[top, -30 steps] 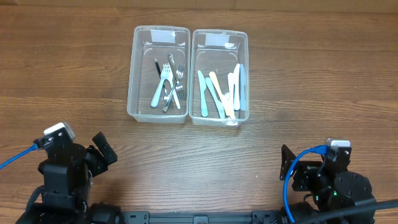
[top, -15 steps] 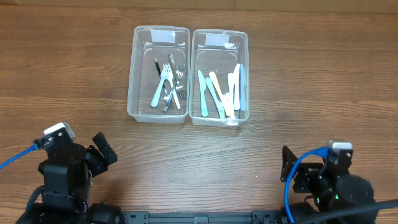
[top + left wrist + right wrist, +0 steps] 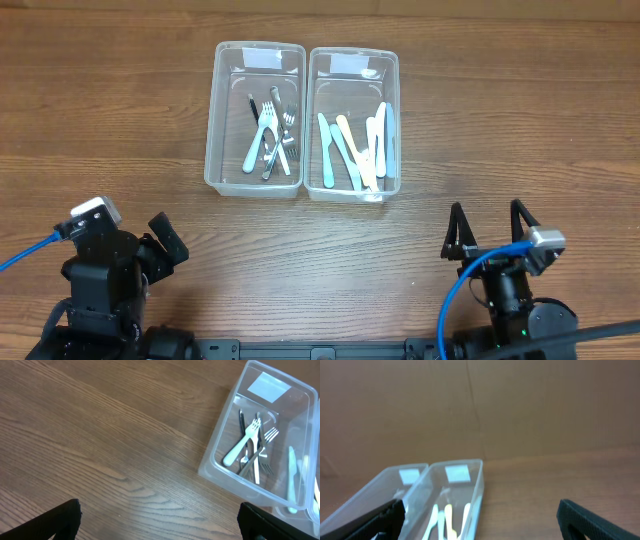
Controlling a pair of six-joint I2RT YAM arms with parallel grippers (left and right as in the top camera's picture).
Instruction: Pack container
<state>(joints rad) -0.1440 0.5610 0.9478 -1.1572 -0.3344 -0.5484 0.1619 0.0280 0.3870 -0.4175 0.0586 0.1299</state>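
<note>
the bins (image 3: 232, 120) are clear glossy plastic, the table (image 3: 500, 120) matt grained wood.

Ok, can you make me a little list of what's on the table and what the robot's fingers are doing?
table: brown wood
left bin: clear plastic, forks inside
right bin: clear plastic, knives inside, right beside the left bin
left fingers: open, holding nothing
right fingers: open, holding nothing
</note>
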